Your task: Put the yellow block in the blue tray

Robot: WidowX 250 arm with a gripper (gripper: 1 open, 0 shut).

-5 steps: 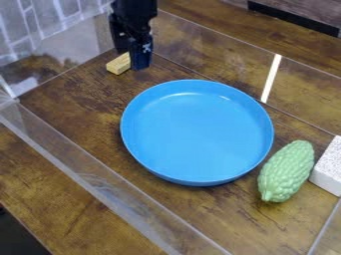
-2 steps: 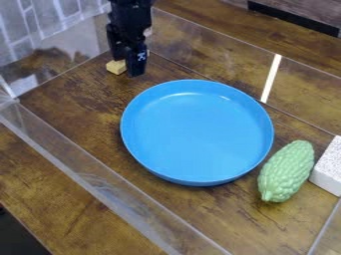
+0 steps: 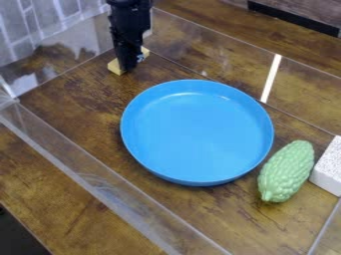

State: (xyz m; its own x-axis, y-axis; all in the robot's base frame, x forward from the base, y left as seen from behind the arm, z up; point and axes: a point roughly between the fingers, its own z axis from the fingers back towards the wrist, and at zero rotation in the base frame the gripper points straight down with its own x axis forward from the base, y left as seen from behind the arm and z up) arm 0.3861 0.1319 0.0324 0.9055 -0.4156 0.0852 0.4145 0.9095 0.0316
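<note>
A black robot arm (image 3: pixel 128 15) reaches straight down onto a dark wooden table (image 3: pixel 80 120), its gripper (image 3: pixel 127 64) planted at the far left corner, up and to the left of the blue tray (image 3: pixel 197 130). The jaws have come together since a moment ago, when they stood apart over the same spot, and they now pinch the yellow block (image 3: pixel 120 67), a small pale wooden bar that shows at the fingertips and juts out a little on either side. The block lies on the tabletop, outside the blue tray and a short way beyond its upper left rim, not touching it.

The blue tray, round, shallow and bright, sits at the middle of the table and holds nothing. Just off its lower right edge lies a bumpy green oval object (image 3: pixel 286 170), tilted so its narrow end points down and to the left; it sits very close to the tray's rim, though whether the two touch cannot be told. Beside that, farther right from the tray and cut off by the edge of the view, is a white spongy block (image 3: pixel 329 164) pressed against the green thing's side. Clear plastic walls (image 3: pixel 94 164) fence the table, one running along the near side below and left of the tray.
</note>
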